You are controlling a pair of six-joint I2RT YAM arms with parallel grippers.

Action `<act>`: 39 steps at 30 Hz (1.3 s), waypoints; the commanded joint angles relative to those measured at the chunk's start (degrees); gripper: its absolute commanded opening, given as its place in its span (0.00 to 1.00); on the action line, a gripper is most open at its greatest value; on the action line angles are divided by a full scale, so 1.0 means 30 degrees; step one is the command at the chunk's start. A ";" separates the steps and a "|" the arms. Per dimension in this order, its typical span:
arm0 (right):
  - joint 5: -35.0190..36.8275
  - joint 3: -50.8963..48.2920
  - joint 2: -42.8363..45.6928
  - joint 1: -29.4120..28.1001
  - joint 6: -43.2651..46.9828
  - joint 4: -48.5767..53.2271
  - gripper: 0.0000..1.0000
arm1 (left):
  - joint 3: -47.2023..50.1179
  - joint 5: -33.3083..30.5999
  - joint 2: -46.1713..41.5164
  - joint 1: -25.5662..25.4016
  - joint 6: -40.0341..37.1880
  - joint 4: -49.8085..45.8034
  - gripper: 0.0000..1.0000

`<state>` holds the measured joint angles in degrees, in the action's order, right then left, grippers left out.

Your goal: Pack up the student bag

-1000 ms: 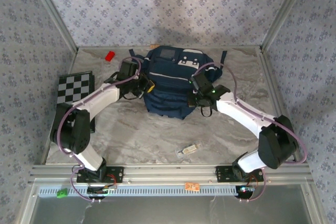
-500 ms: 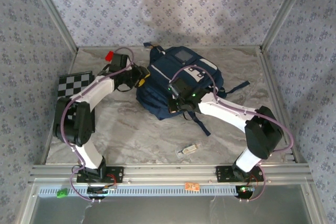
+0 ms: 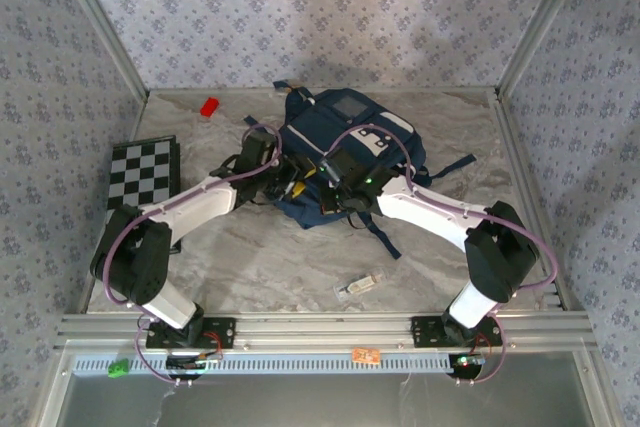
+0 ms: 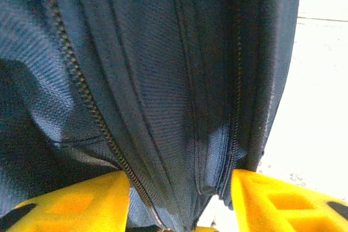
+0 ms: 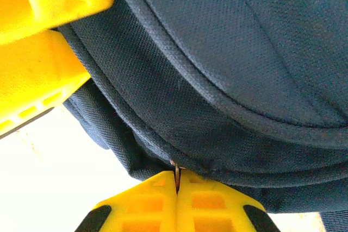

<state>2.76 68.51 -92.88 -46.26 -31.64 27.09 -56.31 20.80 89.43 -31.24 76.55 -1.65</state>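
Note:
The student bag (image 3: 350,142), navy with white patches, lies at the back middle of the table. My left gripper (image 3: 292,185) is at its near left edge. In the left wrist view this gripper (image 4: 179,188) stands open, and a fold of the bag's zippered fabric (image 4: 163,80) sits between its yellow fingers (image 4: 70,202). My right gripper (image 3: 328,187) is just beside it at the bag's near edge. In the right wrist view the right gripper (image 5: 176,180) is shut on a small metal zipper pull (image 5: 176,170) under the bag's seam.
A black-and-white checkerboard (image 3: 142,169) lies at the left edge. A small red object (image 3: 209,106) sits at the back left. A small pale object (image 3: 358,286) lies near the front middle. A dark bag strap (image 3: 452,167) trails right. Patterned walls close in three sides.
The bag has swung and come to rest with my right gripper on it. My left gripper has opened and moved from the bag's left side onto its near edge.

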 commanded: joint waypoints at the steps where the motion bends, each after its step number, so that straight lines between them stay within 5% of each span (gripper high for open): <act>1: 0.0475 0.0103 0.0491 0.0105 -0.0583 -0.0351 0.00 | 0.0102 -0.1581 0.0337 -0.0139 0.1083 0.0754 0.42; 7: 0.1329 0.0103 0.0732 0.0127 -0.0529 0.0656 0.00 | -0.0161 -0.2859 0.0164 0.0121 0.0419 -0.0947 0.16; 13: 0.2034 -0.1387 0.1656 0.0658 -0.0266 0.1802 0.00 | -0.0467 -0.2661 -0.0208 0.1084 -0.0585 -0.1701 0.00; 39: 0.1320 -0.2795 0.2239 0.6365 0.2149 0.1811 0.00 | -0.1474 0.0681 -0.0959 0.4338 -0.4296 -0.3793 0.00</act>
<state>2.09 61.58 -85.34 -30.70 -27.00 26.81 -60.75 26.94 89.23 -21.98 66.04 -12.32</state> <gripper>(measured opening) 0.051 0.045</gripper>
